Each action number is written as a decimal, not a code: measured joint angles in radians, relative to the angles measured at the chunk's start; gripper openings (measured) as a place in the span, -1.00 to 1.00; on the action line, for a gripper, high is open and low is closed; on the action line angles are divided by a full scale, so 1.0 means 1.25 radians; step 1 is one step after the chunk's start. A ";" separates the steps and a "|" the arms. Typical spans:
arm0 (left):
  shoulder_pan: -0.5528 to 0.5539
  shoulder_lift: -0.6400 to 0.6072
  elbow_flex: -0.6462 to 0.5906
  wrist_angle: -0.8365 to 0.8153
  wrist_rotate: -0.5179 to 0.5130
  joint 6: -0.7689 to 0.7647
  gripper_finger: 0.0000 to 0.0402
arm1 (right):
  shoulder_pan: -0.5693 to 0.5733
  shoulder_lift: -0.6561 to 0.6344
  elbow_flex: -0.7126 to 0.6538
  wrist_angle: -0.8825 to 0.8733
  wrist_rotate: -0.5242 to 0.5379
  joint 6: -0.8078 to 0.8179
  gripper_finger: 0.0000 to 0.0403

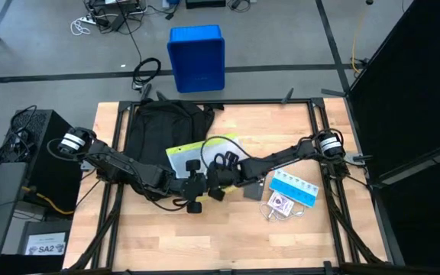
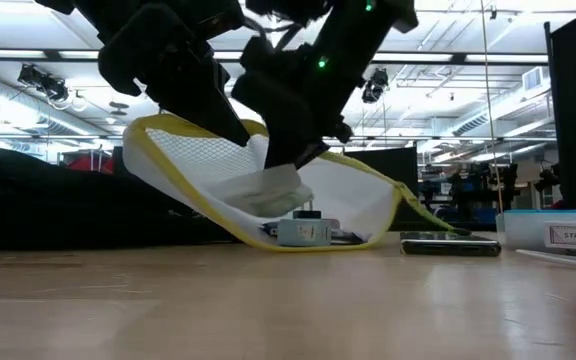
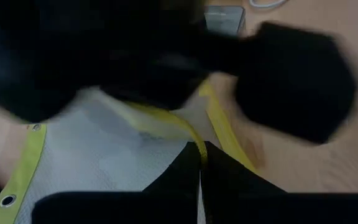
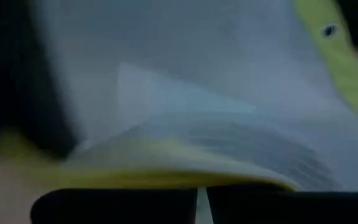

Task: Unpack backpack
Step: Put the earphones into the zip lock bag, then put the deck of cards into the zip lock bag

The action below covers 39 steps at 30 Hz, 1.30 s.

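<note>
Backpack (image 1: 159, 126): black; lies flat on the far left part of the tabletop (image 1: 228, 237), its near edge touching the pouch; in the low view it is only a dark mass behind the pouch
Pouch (image 1: 186, 156): white mesh with a yellow border; just beside the backpack, toward the middle of the tabletop; in the low view one side is lifted and the other rests on the wood, so it hangs tilted; small objects show in its open mouth, too blurred to name
Left gripper (image 1: 195, 187): at the middle of the tabletop, over the near edge of the pouch; fingers pressed together; its wrist view shows the yellow border running between the fingertips, so it pinches the pouch
Right gripper (image 1: 218, 177): just beside the left gripper, coming in from the right; fingers pressed together; its wrist view shows the yellow edge and mesh right at the fingertips, but it reaches into the pouch's open mouth and grips a small white thing inside
Phone (image 2: 450, 243): dark, flat on the tabletop, just beside the low end of the pouch
Pill box (image 1: 295, 189): blue and white; on the right part of the tabletop, apart from the pouch
Card (image 1: 280, 205): small, white; touching the near side of the pill box
Crate (image 1: 196, 57): blue; on the floor beyond the tabletop
</note>
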 joint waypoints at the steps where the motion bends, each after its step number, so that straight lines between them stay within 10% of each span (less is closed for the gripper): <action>1: 0.000 0.000 0.000 0.000 0.001 0.000 -1.00 | -0.005 -0.001 -0.003 0.002 0.010 0.000 -1.00; 10: 0.000 0.000 0.000 -0.002 0.009 0.001 -1.00 | -0.029 -0.001 -0.048 0.014 0.016 -0.039 -0.89; 25: -0.001 0.000 0.000 -0.007 0.015 0.001 -1.00 | 0.078 -0.041 -0.010 -0.029 0.008 -0.084 0.21; 39: -0.002 0.000 0.000 -0.011 0.012 0.001 -1.00 | 0.272 -0.175 -0.002 -0.406 0.005 0.188 0.17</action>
